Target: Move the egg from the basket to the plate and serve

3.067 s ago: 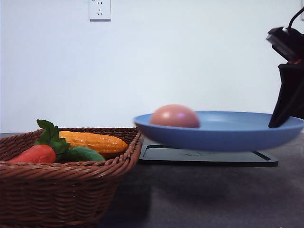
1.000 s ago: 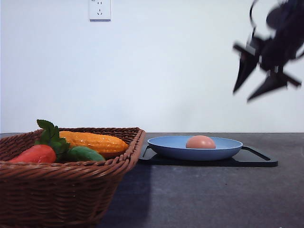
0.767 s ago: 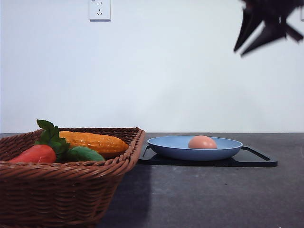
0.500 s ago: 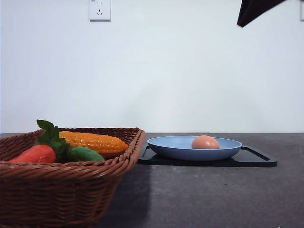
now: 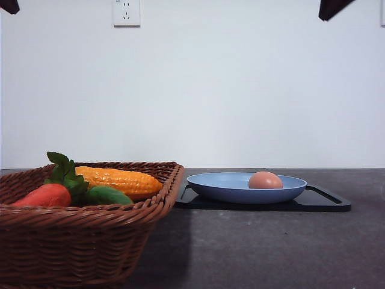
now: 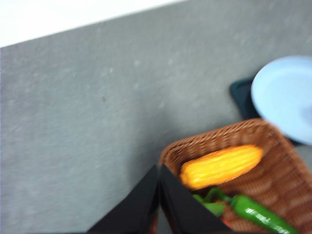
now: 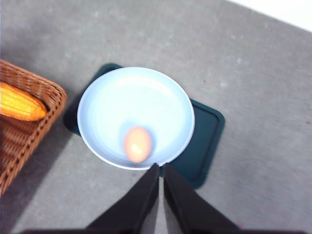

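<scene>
Two tools, both high above a dark grey bench with a plain white wall behind and a socket up on it.

Bench layout: basket near left, black tray just beside its far right corner, blue plate sitting on the tray. Egg lies in the plate, off-centre toward the right in the front view, touching the plate floor. Basket holds a corn cob, a red vegetable with green leaves and a green pepper.

Left tool: fingers pressed together at the tips, nothing between them, touching nothing. It hangs over the basket's edge; corn and pepper sit below it in the wrist view. Front view catches just a dark corner of it at top left.

Right tool: fingers closed tip to tip, empty, clear of everything. It hangs over the plate rim, egg just past the fingertips in the wrist view. Front view shows a dark tip at top right.

Hard to read: left wrist picture is motion-blurred, plate cut off at its edge, red vegetable barely visible under the fingers. Basket is cut off at the left and bottom of the front view. Tray is mostly covered by the plate. Both arms are out of frame in the front view apart from those tips.
</scene>
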Available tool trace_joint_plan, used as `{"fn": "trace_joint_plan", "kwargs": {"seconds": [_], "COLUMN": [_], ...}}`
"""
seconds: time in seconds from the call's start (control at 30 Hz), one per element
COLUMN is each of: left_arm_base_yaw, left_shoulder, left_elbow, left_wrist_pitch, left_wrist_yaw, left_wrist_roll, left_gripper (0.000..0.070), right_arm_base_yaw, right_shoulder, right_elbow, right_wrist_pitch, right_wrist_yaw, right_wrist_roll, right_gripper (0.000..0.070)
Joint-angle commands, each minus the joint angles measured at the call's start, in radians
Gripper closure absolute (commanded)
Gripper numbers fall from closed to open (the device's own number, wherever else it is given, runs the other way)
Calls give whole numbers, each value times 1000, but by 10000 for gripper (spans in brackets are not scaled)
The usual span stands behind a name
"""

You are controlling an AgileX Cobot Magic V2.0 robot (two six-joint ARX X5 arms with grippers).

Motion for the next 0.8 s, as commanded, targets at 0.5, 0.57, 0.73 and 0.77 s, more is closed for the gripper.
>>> {"fn": "trace_joint_plan", "kwargs": {"seconds": [0.5, 0.57, 0.73, 0.77], "left_arm_base_yaw": [-57, -57, -57, -57], "left_shoulder": [-515, -517, -513, -514], "left_elbow": [-548, -548, -548, -548], "left_wrist_pitch": [208, 211, 221, 220], "left_wrist_yaw": [1, 0, 0, 0], "left_wrist_roll": [-367, -369, -369, -369], "left_gripper": [700, 700, 700, 700], "right_arm_base_yaw": [56, 56, 55, 54], "right_shoulder": [-294, -292, -295, -295], "right_elbow": [-616, -620, -620, -620], "right_wrist_pitch": [482, 483, 485, 485], "right_wrist_yaw": [-26, -26, -26, -24], "right_wrist_roll": [107, 109, 108, 108], "right_gripper": [700, 700, 700, 700]}}
